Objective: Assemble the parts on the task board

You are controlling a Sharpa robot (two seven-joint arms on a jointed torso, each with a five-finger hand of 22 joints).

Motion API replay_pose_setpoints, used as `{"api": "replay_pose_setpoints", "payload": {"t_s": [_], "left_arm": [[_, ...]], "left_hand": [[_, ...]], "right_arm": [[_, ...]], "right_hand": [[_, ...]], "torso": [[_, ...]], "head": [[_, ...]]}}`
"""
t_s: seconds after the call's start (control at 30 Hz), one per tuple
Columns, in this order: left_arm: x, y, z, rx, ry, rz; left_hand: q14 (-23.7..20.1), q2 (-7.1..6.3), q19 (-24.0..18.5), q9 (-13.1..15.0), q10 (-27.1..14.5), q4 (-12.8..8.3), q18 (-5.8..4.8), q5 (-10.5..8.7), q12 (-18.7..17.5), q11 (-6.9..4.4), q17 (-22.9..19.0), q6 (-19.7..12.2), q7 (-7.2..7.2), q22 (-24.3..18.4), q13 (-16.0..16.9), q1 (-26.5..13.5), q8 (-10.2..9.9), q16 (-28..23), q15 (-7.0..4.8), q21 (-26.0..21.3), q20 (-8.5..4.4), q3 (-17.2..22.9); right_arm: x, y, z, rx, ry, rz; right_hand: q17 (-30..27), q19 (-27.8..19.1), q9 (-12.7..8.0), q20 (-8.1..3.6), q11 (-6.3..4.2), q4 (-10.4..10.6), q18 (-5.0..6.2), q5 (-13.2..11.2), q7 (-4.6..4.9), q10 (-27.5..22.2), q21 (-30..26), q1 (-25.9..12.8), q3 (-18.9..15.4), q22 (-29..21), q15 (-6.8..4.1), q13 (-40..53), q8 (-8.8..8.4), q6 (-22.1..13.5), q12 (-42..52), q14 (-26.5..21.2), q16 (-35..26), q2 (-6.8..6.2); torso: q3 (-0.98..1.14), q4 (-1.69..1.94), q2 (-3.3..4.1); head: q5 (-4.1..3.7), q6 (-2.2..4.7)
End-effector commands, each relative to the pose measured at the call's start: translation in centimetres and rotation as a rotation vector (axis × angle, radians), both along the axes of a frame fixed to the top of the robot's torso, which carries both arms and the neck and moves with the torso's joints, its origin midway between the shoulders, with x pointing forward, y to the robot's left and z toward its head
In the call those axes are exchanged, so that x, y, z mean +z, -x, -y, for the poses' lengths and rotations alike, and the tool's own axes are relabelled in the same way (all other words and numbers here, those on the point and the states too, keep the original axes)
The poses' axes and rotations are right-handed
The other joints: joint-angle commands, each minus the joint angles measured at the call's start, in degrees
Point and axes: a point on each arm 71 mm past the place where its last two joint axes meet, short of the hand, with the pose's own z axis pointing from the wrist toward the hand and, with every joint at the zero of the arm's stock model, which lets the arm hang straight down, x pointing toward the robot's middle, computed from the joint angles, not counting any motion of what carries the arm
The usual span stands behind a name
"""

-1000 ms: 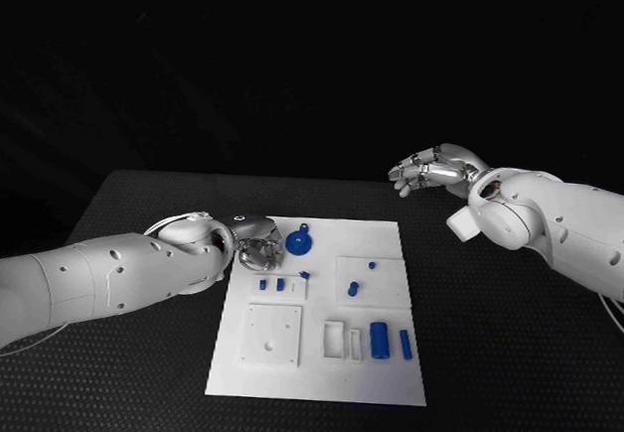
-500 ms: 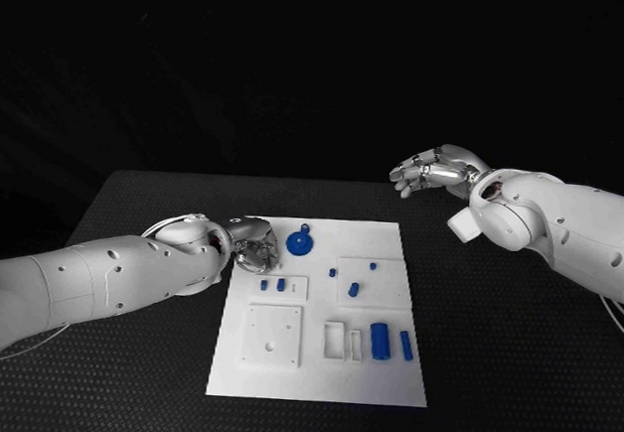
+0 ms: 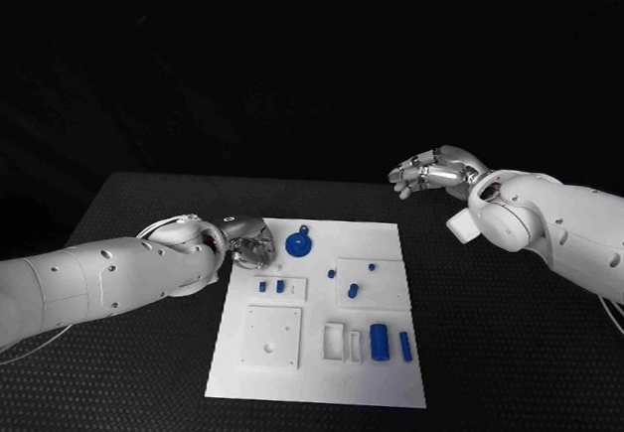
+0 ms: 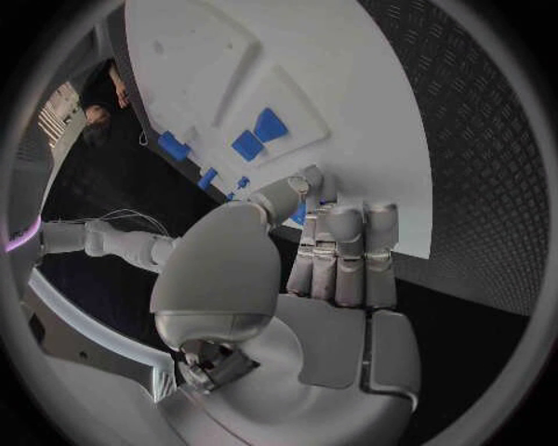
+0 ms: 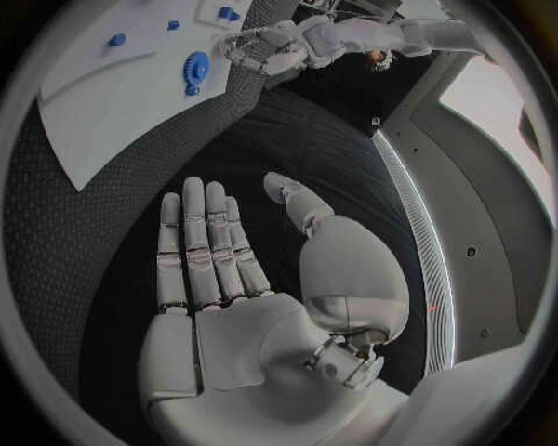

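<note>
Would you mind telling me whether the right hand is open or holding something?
Open: the right hand shows flat, spread fingers and an empty palm.

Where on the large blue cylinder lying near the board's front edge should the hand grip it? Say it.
Grip the large blue cylinder across its middle from straight above, fingers on its two long sides. It lies flat, between a white slot and a slimmer blue bar, so side gaps look tight.

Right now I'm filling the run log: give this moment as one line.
left hand: mostly closed, at task board's far left edge | right hand: open, raised off board | round blue part: on board
</note>
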Motion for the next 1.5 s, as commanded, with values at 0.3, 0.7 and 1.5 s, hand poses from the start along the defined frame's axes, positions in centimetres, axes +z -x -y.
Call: {"api": "replay_pose_setpoints", "payload": {"t_s": [0.3,0.7,1.5], "left_arm": [[3.9,-0.4,0.7,0.002,0.172,0.135],[5.4,0.8,5.1,-0.135,0.189,0.181],[1.1,1.1,10.7,-0.208,0.141,0.113]], "left_hand": [[-0.4,-4.60,-0.1,-0.4,-2.6,1.6,4.96,0.13,-0.9,0.84,-0.1,-2.4,1.03,0.2,-0.6,-3.1,-1.0,-0.4,1.36,-0.4,-0.17,-2.9],[-0.9,-7.49,-0.6,-0.4,-5.0,2.4,5.65,-0.41,-0.8,1.58,-0.2,-3.8,1.55,0.3,-1.1,-5.1,-1.2,-0.4,2.10,-0.7,0.63,-6.1],[-1.7,-5.90,-1.1,0.0,-6.5,2.2,6.24,0.01,-0.5,2.13,-0.1,-3.7,1.33,0.6,-1.5,-3.4,-0.6,0.1,2.65,-0.9,1.33,-6.8]], "right_arm": [[0.0,0.0,0.1,0.006,-0.002,0.006],[0.0,0.0,0.0,0.006,-0.002,0.005],[0.0,0.0,-0.5,0.013,-0.003,0.006]], "right_hand": [[-0.1,-0.3,-0.1,0.05,0.08,0.1,0.80,0.3,-0.02,0.5,0.2,-0.2,0.3,0.1,0.23,-0.1,0.15,0.3,-0.2,-0.2,-0.1,0.03],[-0.1,-0.3,-0.1,0.05,0.08,0.1,0.80,0.3,-0.01,0.4,0.2,-0.1,0.3,0.1,0.23,-0.1,0.15,0.3,-0.3,-0.2,-0.1,0.02],[-0.1,-0.3,-0.1,0.06,0.09,0.1,0.80,0.3,-0.01,0.5,0.2,-0.1,0.3,0.1,0.24,-0.1,0.16,0.3,-0.3,-0.2,-0.1,0.08]], "torso": [[-0.01,-0.05,0.01],[0.01,-0.11,0.06],[0.06,-0.20,0.16]], "head": [[-0.41,0.25],[-0.75,0.51],[-1.23,0.63]]}}
